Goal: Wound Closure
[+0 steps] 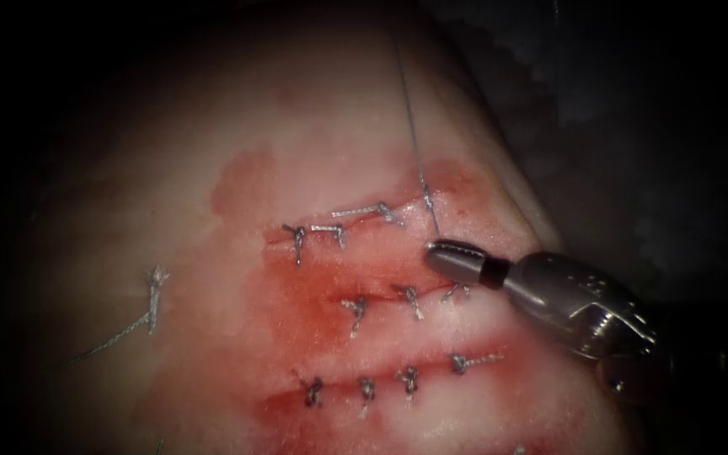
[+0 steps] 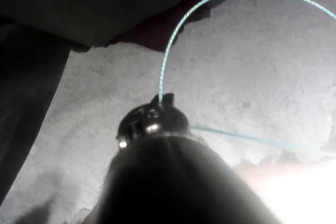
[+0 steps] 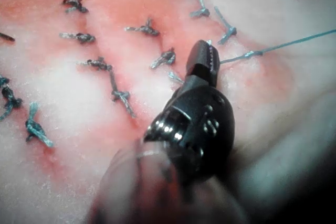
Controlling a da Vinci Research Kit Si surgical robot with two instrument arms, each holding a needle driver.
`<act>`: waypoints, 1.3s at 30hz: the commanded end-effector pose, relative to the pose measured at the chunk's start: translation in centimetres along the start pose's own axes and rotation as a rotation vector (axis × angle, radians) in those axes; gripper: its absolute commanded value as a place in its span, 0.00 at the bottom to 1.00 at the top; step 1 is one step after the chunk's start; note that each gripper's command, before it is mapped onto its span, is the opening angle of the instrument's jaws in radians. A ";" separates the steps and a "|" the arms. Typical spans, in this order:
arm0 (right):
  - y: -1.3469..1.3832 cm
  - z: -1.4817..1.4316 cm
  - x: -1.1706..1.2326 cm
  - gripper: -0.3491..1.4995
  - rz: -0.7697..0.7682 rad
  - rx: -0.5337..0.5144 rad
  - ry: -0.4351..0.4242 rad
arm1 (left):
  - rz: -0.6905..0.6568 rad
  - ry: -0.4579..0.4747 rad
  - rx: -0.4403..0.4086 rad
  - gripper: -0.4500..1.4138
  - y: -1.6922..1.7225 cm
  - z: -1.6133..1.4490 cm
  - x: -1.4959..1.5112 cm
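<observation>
My right tool [image 1: 436, 247] reached in low from the right, jaws pressed together on the thread [image 1: 414, 135] at the top cut's [image 1: 339, 221] right end. Farther off, my left tool [image 2: 161, 98] clamped the same thread, above the tissue [image 1: 212, 126].

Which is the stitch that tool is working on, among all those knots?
Start at the tissue and find the uppermost row of knots. At that row's right end sits the right tool; the stitch is just above its tip. Unlike its trimmed neighbours, it has one long thread running up and away.
</observation>
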 end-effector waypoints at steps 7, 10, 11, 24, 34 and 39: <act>0.07 0.17 0.15 0.00 -0.016 -0.005 0.026 | 0.047 0.047 -0.040 0.00 0.04 0.15 -0.01; 0.09 0.17 0.16 0.00 -0.019 -0.010 0.030 | 0.070 0.072 -0.059 0.00 0.01 0.19 0.07; 0.10 0.17 0.16 0.00 -0.020 -0.010 0.033 | 0.079 0.083 -0.068 0.00 0.00 0.20 0.10; 0.16 0.13 0.20 0.00 -0.026 -0.024 0.051 | 0.125 0.133 -0.176 0.00 -0.02 0.31 0.07; 0.21 0.11 0.23 0.00 -0.037 -0.053 0.070 | 0.127 0.155 -0.259 0.00 -0.02 0.34 0.05; 0.22 0.11 0.26 0.00 -0.042 -0.059 0.074 | 0.107 0.187 -0.313 0.00 -0.02 0.33 0.04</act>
